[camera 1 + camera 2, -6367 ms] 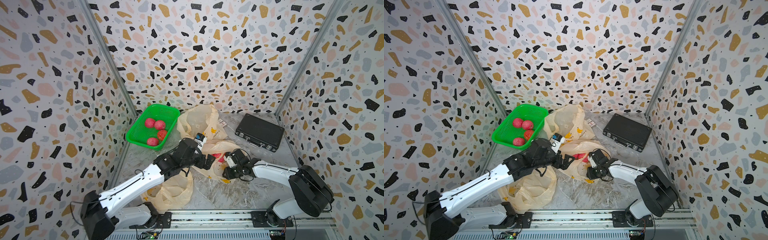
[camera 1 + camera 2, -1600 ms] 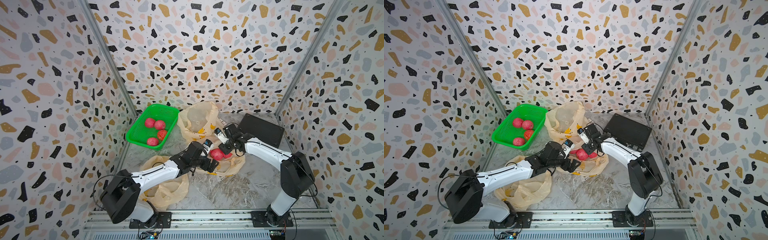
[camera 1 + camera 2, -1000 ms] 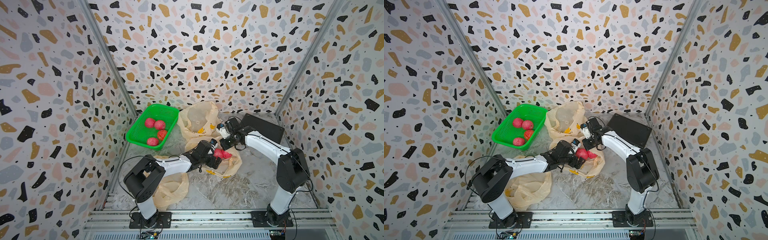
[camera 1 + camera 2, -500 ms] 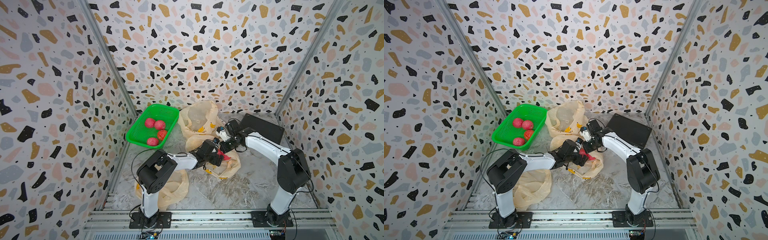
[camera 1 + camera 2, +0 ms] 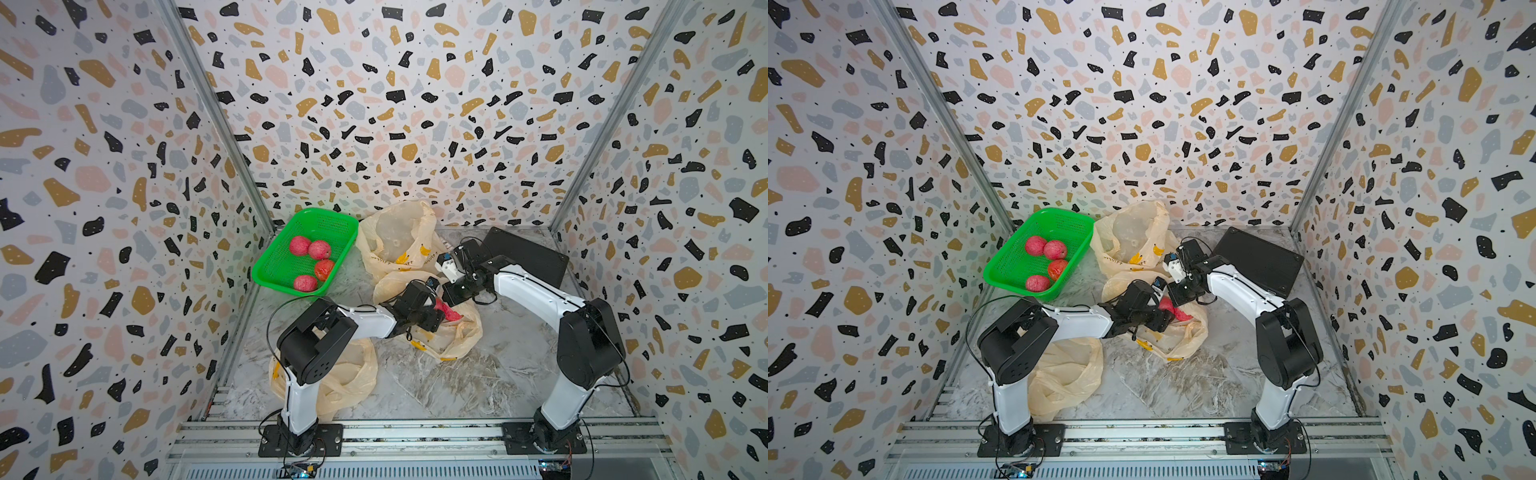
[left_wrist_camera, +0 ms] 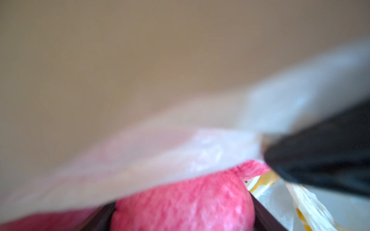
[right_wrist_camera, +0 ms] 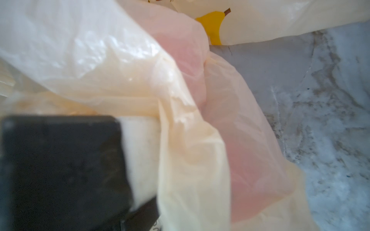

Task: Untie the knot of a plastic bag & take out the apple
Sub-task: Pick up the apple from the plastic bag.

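Apple (image 6: pixel 180 204) sits right between left tool (image 5: pixel 436 316) jaws inside the bag (image 5: pixel 457 338), grip unclear, while right tool (image 5: pixel 449 295) pinches the film above it.

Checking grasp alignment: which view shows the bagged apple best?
Left wrist: the apple sits close, its skin clearly visible. Both top views catch only a small red sliver; right wrist shows just pink through the bag.
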{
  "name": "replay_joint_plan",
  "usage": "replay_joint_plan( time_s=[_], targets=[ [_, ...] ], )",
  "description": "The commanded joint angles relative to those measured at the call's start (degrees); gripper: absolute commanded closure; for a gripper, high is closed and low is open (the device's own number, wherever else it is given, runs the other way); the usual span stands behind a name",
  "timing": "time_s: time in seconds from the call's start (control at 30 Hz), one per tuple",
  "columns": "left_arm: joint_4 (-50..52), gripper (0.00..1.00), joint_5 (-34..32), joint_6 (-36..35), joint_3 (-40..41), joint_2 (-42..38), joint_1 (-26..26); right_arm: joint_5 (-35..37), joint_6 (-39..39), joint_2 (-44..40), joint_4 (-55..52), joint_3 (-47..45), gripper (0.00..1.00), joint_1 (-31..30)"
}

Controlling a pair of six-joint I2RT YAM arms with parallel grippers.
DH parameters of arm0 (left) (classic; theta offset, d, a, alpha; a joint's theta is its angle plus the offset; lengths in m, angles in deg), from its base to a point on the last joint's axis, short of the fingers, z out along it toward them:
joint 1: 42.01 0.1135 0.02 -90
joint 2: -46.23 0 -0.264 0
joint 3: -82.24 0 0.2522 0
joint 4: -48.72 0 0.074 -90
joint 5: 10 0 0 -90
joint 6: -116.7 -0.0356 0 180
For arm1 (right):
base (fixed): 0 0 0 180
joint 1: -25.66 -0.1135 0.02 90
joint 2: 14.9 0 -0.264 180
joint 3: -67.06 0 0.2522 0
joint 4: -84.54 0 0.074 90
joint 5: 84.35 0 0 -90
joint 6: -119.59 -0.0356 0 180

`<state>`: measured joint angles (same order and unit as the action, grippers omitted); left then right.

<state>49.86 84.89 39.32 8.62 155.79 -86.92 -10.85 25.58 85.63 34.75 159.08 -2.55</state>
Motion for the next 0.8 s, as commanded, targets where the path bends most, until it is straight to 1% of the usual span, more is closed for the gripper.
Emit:
replay_joint_plan(
  time_s=[0.0,0.1,0.2,0.33,0.4,0.47,0.53,0.57,0.6,0.63,0.7,0.73,0.77],
  targets=[
    [0.2,0.32,2.4,-0.6,1.9,-4.0,-0.2,-1.6,-1.9,-2.9,-1.1,0.2,1.00,1.2],
    [0.3,0.33,3.9,-0.9,3.8,-7.4,-0.2,-2.0,-2.7,-2.8,-0.9,0.4,1.00,1.9],
    [1.7,0.33,7.2,-1.8,4.8,-11.3,-0.2,-2.7,-3.4,-2.3,-0.9,0.7,1.00,2.4],
    [4.2,0.32,14.4,-2.1,6.0,-17.2,-0.2,-3.1,-4.0,-1.0,-1.4,1.1,1.00,2.6],
    [3.9,0.32,16.9,-1.2,7.6,-21.0,-0.2,-3.5,-4.4,-0.4,-1.7,1.2,1.00,2.6],
    [4.7,0.33,17.4,-0.4,8.6,-25.0,-0.2,-3.8,-4.7,-0.2,-1.7,1.0,1.00,2.7],
    [8.0,0.36,16.5,-0.2,8.6,-29.0,-0.2,-3.7,-4.8,-0.3,-1.7,0.7,1.00,2.6],
    [9.2,0.37,15.5,0.0,8.6,-30.8,-0.2,-3.7,-4.8,-0.4,-1.6,0.4,1.00,2.6],
    [10.9,0.42,14.3,0.2,8.3,-32.9,-0.1,-3.8,-4.9,-0.7,-1.5,0.2,1.00,2.7],
    [12.9,0.49,13.0,0.5,7.8,-34.9,0.4,-3.8,-5.1,-1.1,-1.5,-0.2,1.00,2.6],
    [16.0,0.66,10.0,0.7,6.9,-39.0,1.4,-3.8,-5.2,-1.8,-1.4,-1.1,1.00,2.7],
    [17.6,0.70,7.5,0.7,6.4,-41.0,2.1,-3.8,-5.2,-2.3,-1.4,-1.8,1.00,2.6],
    [19.0,0.70,5.3,0.5,5.8,-42.8,3.2,-3.7,-5.2,-2.8,-1.3,-2.3,1.00,2.6]
  ],
)
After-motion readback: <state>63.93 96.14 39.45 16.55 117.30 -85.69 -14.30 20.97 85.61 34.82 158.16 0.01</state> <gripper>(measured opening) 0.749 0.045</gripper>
